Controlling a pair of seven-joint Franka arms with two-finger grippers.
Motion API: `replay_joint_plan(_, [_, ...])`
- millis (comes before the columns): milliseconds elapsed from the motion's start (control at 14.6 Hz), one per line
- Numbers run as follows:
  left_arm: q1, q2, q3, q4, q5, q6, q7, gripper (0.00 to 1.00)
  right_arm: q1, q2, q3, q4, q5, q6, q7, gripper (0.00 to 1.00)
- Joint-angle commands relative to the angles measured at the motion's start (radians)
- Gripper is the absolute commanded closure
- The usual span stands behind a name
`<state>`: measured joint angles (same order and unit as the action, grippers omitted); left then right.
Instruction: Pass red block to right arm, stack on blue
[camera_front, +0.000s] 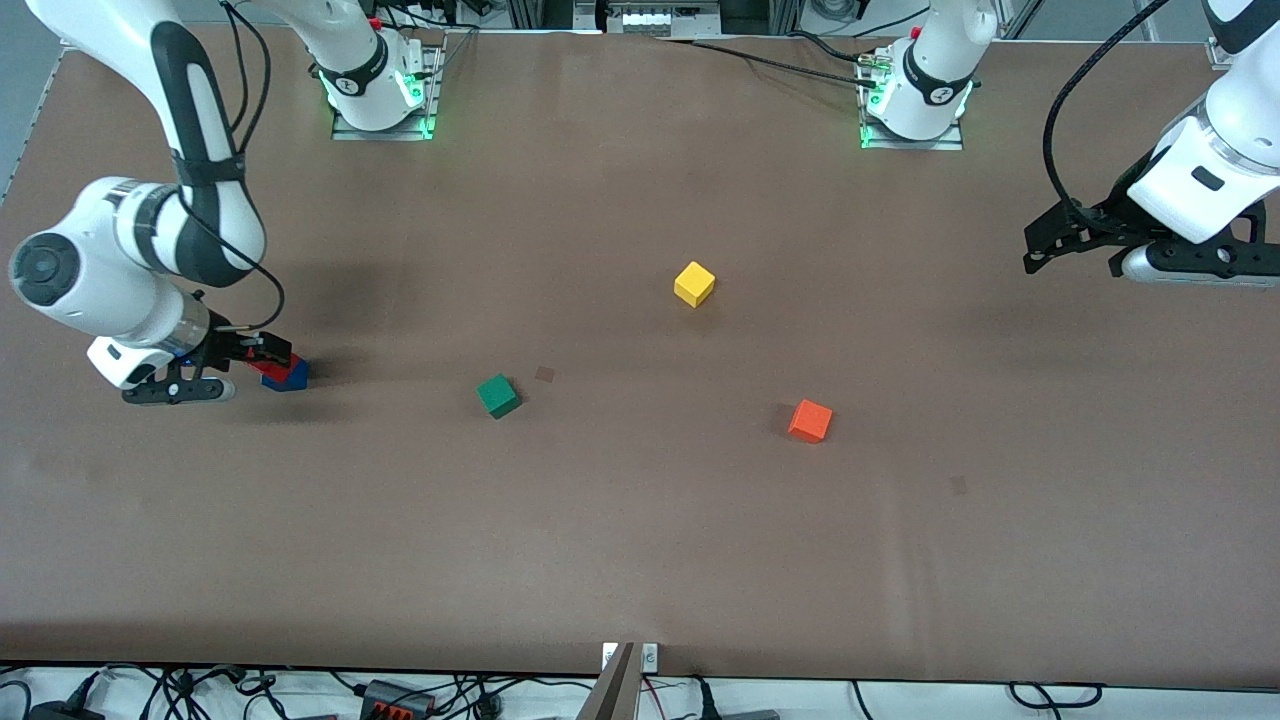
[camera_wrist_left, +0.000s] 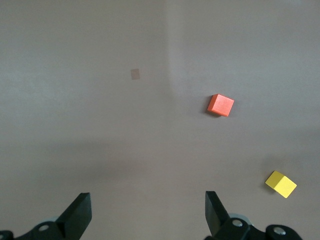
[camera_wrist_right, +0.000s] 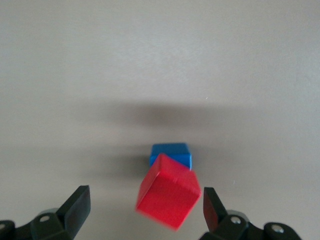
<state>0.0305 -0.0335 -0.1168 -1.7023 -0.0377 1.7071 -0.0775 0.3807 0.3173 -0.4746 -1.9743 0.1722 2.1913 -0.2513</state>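
Observation:
The red block (camera_wrist_right: 169, 192) sits tilted between my right gripper's (camera_wrist_right: 145, 200) open fingers, and neither finger touches it. Its edges are blurred. It lies partly over the blue cube (camera_wrist_right: 171, 152), which rests on the table. In the front view the red block (camera_front: 266, 367) leans on the blue cube (camera_front: 295, 377) at the right arm's end of the table, with my right gripper (camera_front: 255, 358) low around it. My left gripper (camera_front: 1045, 250) is open and empty, held up over the left arm's end of the table. In the left wrist view it (camera_wrist_left: 148, 202) holds nothing.
A yellow cube (camera_front: 694, 284) lies mid-table. A green cube (camera_front: 497, 395) and an orange-red cube (camera_front: 810, 421) lie nearer the front camera. The left wrist view also shows the orange-red cube (camera_wrist_left: 220, 105) and the yellow cube (camera_wrist_left: 280, 184).

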Motion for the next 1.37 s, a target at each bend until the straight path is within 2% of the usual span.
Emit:
replay_joint_plan(0, [0.009,0.011,-0.004,0.030,0.004,-0.026,-0.011,0.00,0.003,-0.015,-0.010,0.144,0.007,-0.215,0.027,0.00])
replay_joint_plan(274, [0.011,0.015,-0.006,0.035,0.002,-0.024,-0.007,0.00,0.004,-0.021,-0.010,0.337,-0.014,-0.465,0.119,0.00])
replay_joint_plan(617, [0.011,0.015,-0.004,0.036,0.002,-0.024,-0.007,0.00,0.000,-0.034,-0.030,0.544,-0.025,-0.715,0.176,0.00])
replay_joint_plan(754, [0.011,0.015,-0.004,0.036,0.002,-0.024,-0.007,0.00,0.001,-0.035,-0.030,0.577,-0.065,-0.740,0.176,0.00])
replay_joint_plan(1303, [0.011,0.021,-0.001,0.039,0.002,-0.024,-0.007,0.00,-0.003,-0.034,-0.027,0.627,-0.068,-0.731,0.173,0.00])
